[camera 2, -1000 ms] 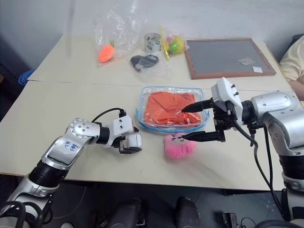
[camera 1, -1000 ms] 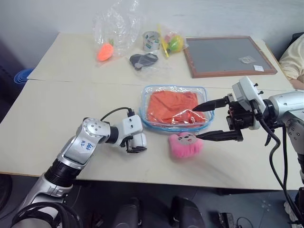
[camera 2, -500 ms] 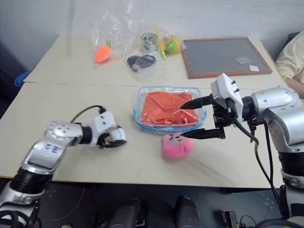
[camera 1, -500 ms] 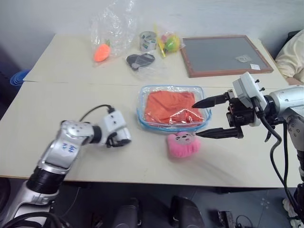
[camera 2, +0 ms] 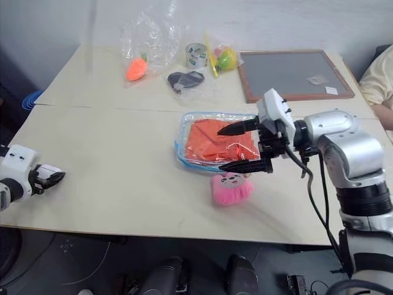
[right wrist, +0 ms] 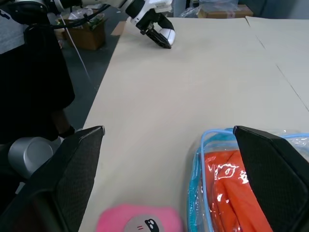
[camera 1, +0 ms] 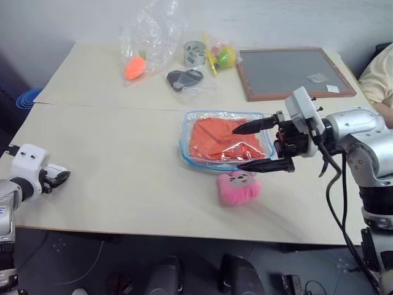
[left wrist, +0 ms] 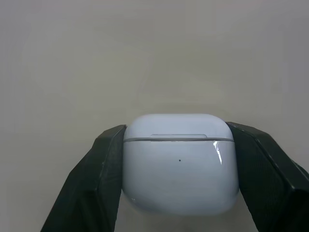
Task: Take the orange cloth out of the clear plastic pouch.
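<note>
The clear plastic pouch (camera 1: 186, 125) with blue edging lies flat at mid-table, and the orange cloth (camera 1: 212, 138) is inside it. My right gripper (camera 1: 237, 147) is open above the pouch's right half, one finger over the cloth and the other over the pouch's near edge. The right wrist view has the pouch (right wrist: 206, 145) and cloth (right wrist: 234, 193) between its spread fingers (right wrist: 72, 169). My left gripper (camera 1: 56, 177) is far off at the table's left edge. It is shut on a white earbud case (left wrist: 179, 164).
A pink plush (camera 1: 239, 187) lies just in front of the pouch. At the back are a carrot toy (camera 1: 135, 66) in a crinkly bag, a tape roll (camera 1: 195, 52), a dark item (camera 1: 184, 78) and a framed board (camera 1: 291, 70). A person's sleeve (camera 1: 377, 74) is at right.
My left arm has swung far to the left, from beside the pouch to the table's left edge. My right gripper has shifted slightly left over the pouch, still open.
</note>
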Available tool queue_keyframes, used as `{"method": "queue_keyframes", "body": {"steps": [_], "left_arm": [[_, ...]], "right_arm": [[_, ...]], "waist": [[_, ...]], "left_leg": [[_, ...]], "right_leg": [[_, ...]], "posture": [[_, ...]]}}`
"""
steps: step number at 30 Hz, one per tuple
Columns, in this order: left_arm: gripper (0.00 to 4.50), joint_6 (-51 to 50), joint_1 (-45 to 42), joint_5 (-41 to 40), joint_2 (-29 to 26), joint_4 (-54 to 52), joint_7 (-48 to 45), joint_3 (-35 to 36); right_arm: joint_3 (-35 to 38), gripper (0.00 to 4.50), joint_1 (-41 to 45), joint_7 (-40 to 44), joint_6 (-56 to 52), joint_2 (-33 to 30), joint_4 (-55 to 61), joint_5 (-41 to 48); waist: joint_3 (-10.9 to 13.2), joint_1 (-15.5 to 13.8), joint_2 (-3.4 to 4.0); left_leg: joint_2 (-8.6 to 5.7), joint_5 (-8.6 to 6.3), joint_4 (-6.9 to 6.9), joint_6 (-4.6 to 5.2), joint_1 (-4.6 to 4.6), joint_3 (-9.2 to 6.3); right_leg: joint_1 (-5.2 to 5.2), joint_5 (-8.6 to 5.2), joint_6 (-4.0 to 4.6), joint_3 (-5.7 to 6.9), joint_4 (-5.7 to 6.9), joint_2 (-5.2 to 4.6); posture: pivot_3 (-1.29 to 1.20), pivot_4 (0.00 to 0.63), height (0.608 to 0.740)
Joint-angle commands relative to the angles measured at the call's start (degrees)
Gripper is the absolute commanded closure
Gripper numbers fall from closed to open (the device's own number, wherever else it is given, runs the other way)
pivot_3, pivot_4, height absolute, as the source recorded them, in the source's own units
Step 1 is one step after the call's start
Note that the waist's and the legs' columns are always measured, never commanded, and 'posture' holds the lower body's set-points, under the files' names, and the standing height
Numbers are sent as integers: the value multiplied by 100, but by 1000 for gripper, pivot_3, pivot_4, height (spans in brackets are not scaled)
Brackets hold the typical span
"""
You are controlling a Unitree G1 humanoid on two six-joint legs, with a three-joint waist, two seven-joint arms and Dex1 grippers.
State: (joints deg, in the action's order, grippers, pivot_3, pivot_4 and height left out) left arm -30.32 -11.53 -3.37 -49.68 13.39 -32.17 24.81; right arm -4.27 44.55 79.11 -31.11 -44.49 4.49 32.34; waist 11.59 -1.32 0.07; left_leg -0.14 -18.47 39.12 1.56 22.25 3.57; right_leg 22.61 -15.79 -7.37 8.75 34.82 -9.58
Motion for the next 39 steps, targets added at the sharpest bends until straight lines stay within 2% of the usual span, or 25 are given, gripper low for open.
{"method": "queue_keyframes", "body": {"steps": [1,4,8,12,17,21,23,25,28,31,34,39], "left_arm": [[922,77,111,-97,51,239,206,202],[30,25,348,-117,35,110,289,286],[30,-153,682,-239,-33,-276,269,549],[30,-465,978,-327,-338,-881,99,855],[30,-873,1464,-1109,-1154,-2511,-1398,1501],[30,-830,1416,-2052,-1607,-3542,-2638,1717],[30,-716,894,-2468,-1784,-3935,-2816,1081],[30,-476,170,-2392,-1803,-4067,-2699,35],[30,17,-1377,-1558,-1137,-3684,-2595,-1975],[30,747,-2467,-689,-276,-2736,-2622,-3310],[30,1425,-3142,-122,396,-1662,-2771,-4074],[30,2208,-3948,454,1199,-167,-2841,-4606]], "right_arm": [[-1,0,184,26,248,59,-169,-168],[-22,0,236,95,312,91,-268,-215],[-21,0,273,144,360,112,-360,-267],[26,0,195,153,383,82,-357,-317],[161,0,-104,87,422,-91,-267,-395],[345,0,-288,18,287,-270,-121,-316],[440,0,-407,-28,237,-382,-61,-289],[510,0,-504,-66,201,-465,-20,-277],[626,0,-673,-105,215,-638,32,-320],[823,0,-858,-127,166,-871,91,-297],[1054,0,-1092,-264,66,-1039,263,-220],[1489,0,-1554,-587,-205,-1148,731,-7]], "waist": [[0,10,0],[0,35,0],[-1,131,-2],[-1,176,-2],[-3,127,-37],[0,93,-33],[2,104,-29],[3,74,-26],[-4,25,-12],[-4,-10,-14],[-3,-18,-20],[-1,-7,-23]], "left_leg": [[0,0,-1,-1,-3,3],[1,-1,-4,-1,-5,12],[3,-2,-10,-3,-8,15],[5,-4,-15,-6,-7,22],[12,-8,-11,-9,2,19],[4,-13,-7,-6,3,17],[4,-14,-8,-8,3,17],[6,-14,-8,-8,2,17],[3,-12,-6,-7,-7,31],[-19,-10,1,-3,-3,56],[-19,-10,3,-2,5,86],[-12,-11,2,-1,7,89]], "right_leg": [[1,0,0,-2,3,0],[7,0,0,-9,8,0],[9,0,0,-13,8,1],[18,0,0,-15,8,2],[22,-1,2,-12,3,5],[19,-1,2,-17,-4,-6],[19,-1,2,-16,-4,-5],[18,-1,2,-15,-4,0],[13,-1,2,-22,5,4],[16,-1,2,-23,13,11],[17,-1,2,-18,3,18],[17,-1,2,-16,-5,24]], "posture": [[0,150,740],[0,150,740],[0,150,740],[0,150,740],[0,150,740],[0,150,740],[0,150,740],[0,150,740],[0,150,740],[0,150,740],[0,150,740],[0,150,740]]}}
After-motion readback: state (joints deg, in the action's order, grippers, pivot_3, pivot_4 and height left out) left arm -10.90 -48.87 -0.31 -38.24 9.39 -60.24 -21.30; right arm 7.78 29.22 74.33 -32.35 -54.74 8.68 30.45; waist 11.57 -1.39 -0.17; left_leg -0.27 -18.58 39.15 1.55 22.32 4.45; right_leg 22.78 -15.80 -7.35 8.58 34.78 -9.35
